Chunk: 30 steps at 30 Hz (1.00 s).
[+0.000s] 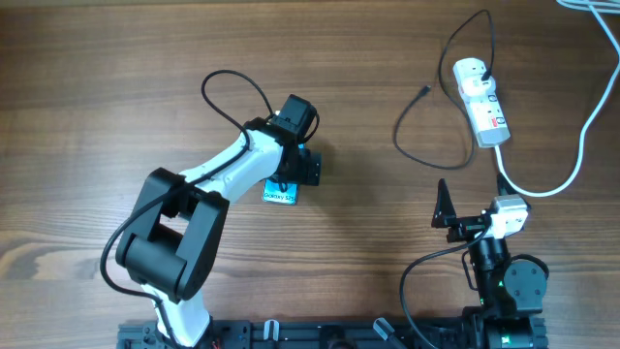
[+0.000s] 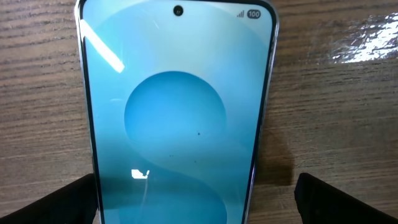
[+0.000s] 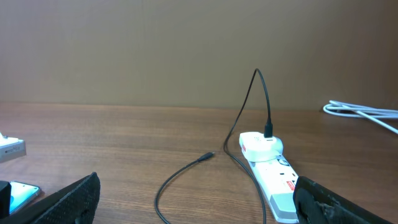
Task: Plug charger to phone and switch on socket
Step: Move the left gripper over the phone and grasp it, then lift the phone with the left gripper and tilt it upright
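The phone [image 1: 280, 193] lies flat on the wooden table with its blue-teal screen up; it fills the left wrist view [image 2: 177, 112]. My left gripper [image 1: 296, 171] is open just above it, one finger on each side of the phone's middle, and the right finger is clear of its edge. The white socket strip [image 1: 482, 114] lies at the far right with a white adapter plugged in. The black charger cable [image 1: 412, 145] loops from the adapter to its free plug tip [image 1: 426, 90], which also shows in the right wrist view [image 3: 208, 155]. My right gripper [image 1: 448, 208] is open and empty [image 3: 196, 202], pointing at the strip [image 3: 277, 180].
The strip's thick white cord [image 1: 581, 145] curves off to the top right and shows in the right wrist view [image 3: 360, 112]. A black cable of the left arm [image 1: 232, 92] arcs above the arm. A plain wall stands behind the table.
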Each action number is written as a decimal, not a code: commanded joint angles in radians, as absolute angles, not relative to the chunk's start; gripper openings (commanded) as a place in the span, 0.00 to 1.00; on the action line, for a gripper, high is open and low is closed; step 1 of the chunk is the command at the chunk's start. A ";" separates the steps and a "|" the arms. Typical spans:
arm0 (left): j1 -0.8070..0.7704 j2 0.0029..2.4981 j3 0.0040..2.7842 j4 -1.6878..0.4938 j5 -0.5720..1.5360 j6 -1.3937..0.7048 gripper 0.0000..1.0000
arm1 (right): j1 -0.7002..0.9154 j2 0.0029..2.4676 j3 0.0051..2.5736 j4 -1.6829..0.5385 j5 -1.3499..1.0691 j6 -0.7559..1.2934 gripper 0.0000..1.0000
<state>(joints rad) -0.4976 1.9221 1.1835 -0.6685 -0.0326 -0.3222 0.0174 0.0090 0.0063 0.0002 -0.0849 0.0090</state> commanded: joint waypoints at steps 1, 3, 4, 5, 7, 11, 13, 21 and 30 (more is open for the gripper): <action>-0.493 1.979 1.177 -0.658 -0.020 -0.292 0.98 | 0.020 0.004 0.005 0.004 -0.078 0.007 1.00; -0.481 1.979 1.177 -0.659 -0.020 -0.292 0.86 | 0.020 0.004 0.005 0.004 -0.078 0.007 1.00; -0.474 1.979 1.176 -0.665 -0.020 -0.292 0.83 | 0.020 0.004 0.005 0.004 -0.078 0.007 1.00; -0.467 1.979 1.176 -0.670 -0.020 -0.292 0.83 | 0.020 0.004 0.005 0.004 -0.078 0.007 1.00; -0.461 1.979 1.176 -0.670 -0.020 -0.292 0.80 | 0.020 0.004 0.005 0.004 -0.078 0.007 1.00; -0.463 1.979 1.169 -0.669 -0.019 -0.294 0.74 | 0.020 0.004 0.005 0.004 -0.078 0.006 1.00; -0.463 1.979 1.160 -0.669 -0.019 -0.296 0.73 | 0.020 0.004 0.005 0.004 -0.078 0.007 1.00; -0.463 1.979 1.153 -0.668 0.017 -0.298 0.65 | 0.020 0.004 0.005 0.004 -0.078 0.007 1.00; -0.463 1.979 1.238 -0.712 0.037 -0.323 0.62 | 0.020 0.004 0.005 0.004 -0.078 0.007 1.00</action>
